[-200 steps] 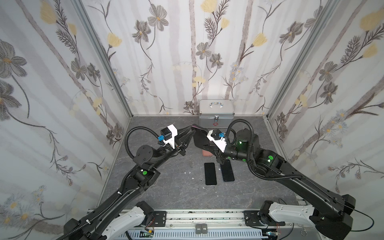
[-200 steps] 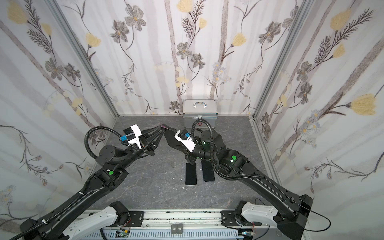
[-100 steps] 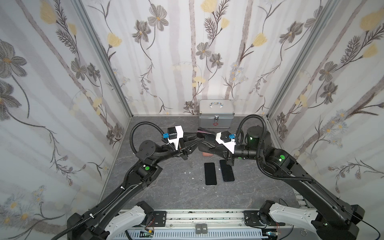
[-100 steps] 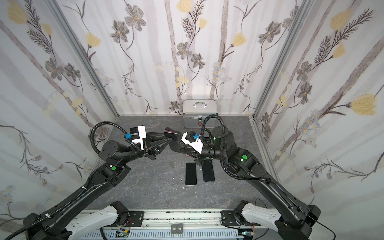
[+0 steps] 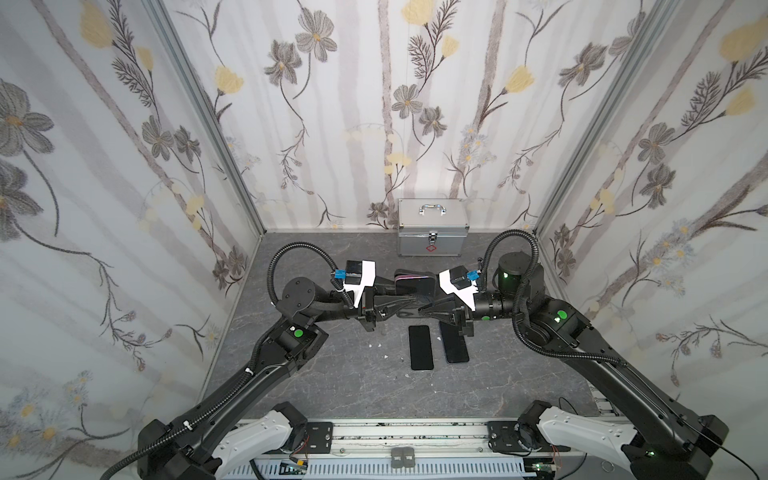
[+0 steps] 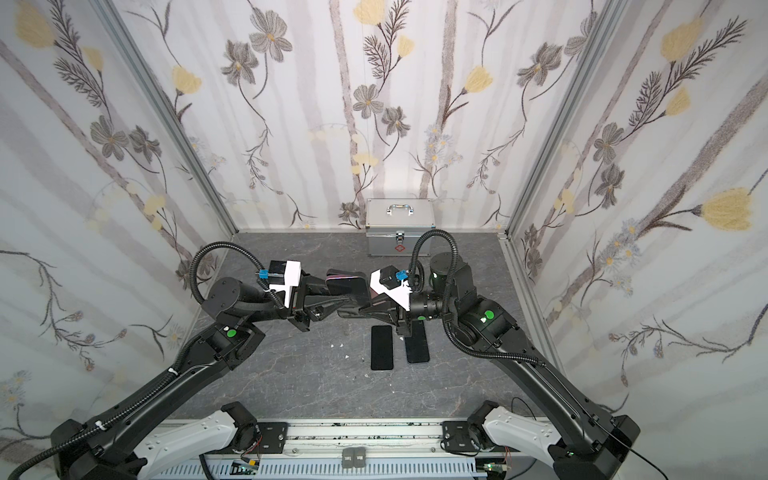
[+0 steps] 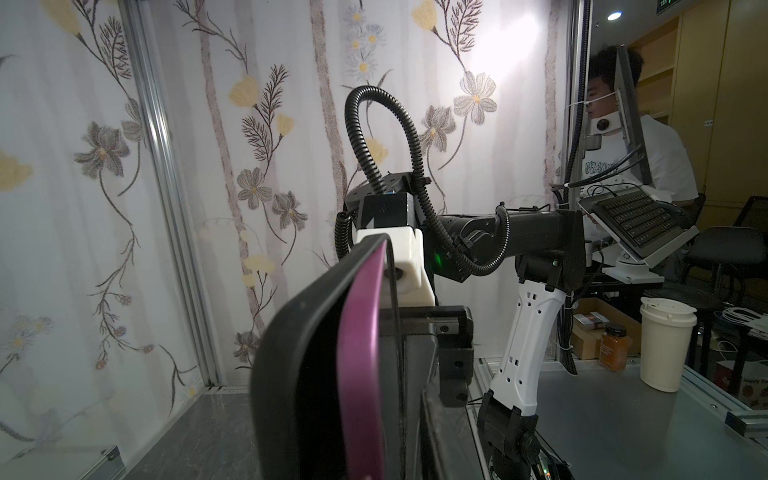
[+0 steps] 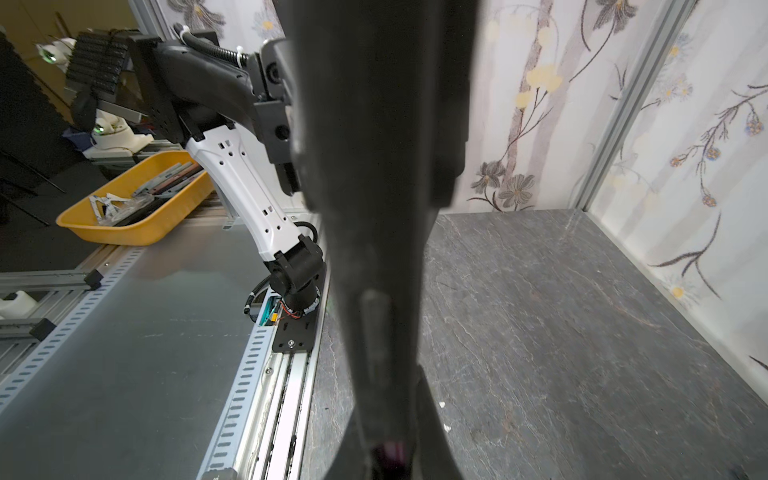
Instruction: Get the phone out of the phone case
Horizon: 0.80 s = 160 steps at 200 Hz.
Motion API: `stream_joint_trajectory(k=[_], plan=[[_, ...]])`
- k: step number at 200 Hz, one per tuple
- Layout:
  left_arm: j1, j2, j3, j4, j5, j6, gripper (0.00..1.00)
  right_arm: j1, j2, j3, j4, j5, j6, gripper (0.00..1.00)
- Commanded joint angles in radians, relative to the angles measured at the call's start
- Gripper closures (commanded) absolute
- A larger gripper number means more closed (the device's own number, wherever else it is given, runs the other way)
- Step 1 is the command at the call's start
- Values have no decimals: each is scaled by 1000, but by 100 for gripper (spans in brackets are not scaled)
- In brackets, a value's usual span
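Your phone case [image 5: 415, 285] hangs above the desk [image 5: 332, 374], in front of the metal box [image 5: 432, 226], standing on 1 long edge, its long axis running from hand to hand. Your right hand [image 5: 424, 308] is clamped on it; whether your left hand [image 5: 410, 299] grips it, I cannot tell.

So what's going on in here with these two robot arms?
Two arms meet at a black case raised over the table. The right end effector is shut on it; the left end effector is at its other end, grip unclear. The purple-edged phone sits inside the case, not yet out. Two more phones lie flat below.
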State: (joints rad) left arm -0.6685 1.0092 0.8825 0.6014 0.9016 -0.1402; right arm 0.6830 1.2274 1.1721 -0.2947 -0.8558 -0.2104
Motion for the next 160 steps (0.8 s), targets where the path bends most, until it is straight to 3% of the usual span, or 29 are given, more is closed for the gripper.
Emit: stream_joint_trajectory(k=[1, 41, 55, 71, 90, 108, 135, 160], plan=[[-9, -8, -20, -101, 78, 15, 85, -3, -6, 3, 347, -36, 98, 100], [-4, -43, -44, -100, -15, 48, 100, -5, -7, -18, 262, 44, 36, 100], [0, -49, -46, -101, -37, 53, 100, -5, -8, -27, 227, 78, 17, 100], [6, -53, -50, -101, -64, 62, 100, -7, -13, -37, 192, 106, 2, 89], [15, -54, -46, -124, -89, 83, 100, -25, -24, -46, 153, 153, -5, 69], [17, -47, -9, -255, -128, 163, 100, -64, -52, -59, 152, 204, 27, 49], [15, -17, 65, -460, -167, 292, 100, -125, -88, -53, 159, 243, 93, 41], [15, -4, 83, -532, -162, 360, 100, -146, -35, 56, 27, 183, 71, 40]])
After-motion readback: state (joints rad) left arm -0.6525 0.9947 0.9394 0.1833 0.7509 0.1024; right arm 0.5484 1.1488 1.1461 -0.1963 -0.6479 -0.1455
